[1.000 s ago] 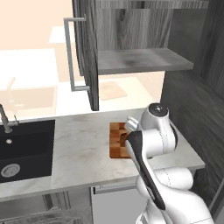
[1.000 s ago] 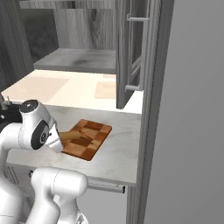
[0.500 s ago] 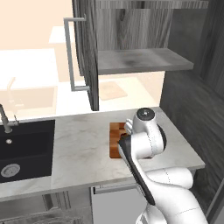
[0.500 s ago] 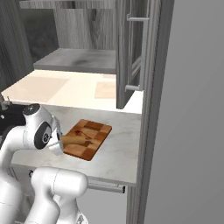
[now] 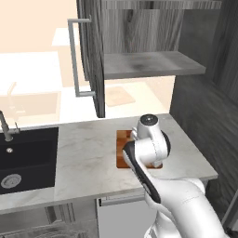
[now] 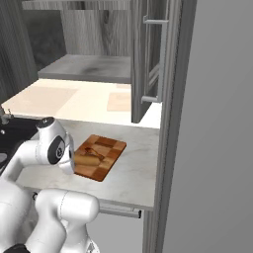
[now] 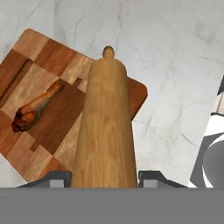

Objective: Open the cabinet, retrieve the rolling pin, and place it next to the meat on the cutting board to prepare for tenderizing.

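Note:
In the hand view the orange-brown rolling pin (image 7: 105, 127) runs up from between my gripper (image 7: 105, 177), which is shut on it. The pin hangs over the checkered cutting board (image 7: 48, 57), just right of the small reddish-brown meat (image 7: 37, 107) lying on it. From the left base view my white wrist covers most of the cutting board (image 5: 122, 151) on the marble counter. The right base view shows the cutting board (image 6: 109, 149) with the meat (image 6: 92, 150) beside my hand. The dark cabinet (image 5: 90, 56) stands open above, its shelf (image 5: 148, 65) bare.
A black sink (image 5: 23, 158) with a faucet (image 5: 7, 128) lies to the left in the counter. A pale reflection of the cutting board (image 5: 118, 95) shows in the shiny back wall. A tall dark panel (image 5: 209, 116) closes the counter's right end. The open door (image 6: 146, 59) hangs above the counter's back.
My arm has swung a little to the left over the cutting board, still carrying the rolling pin. The board and meat have not moved.

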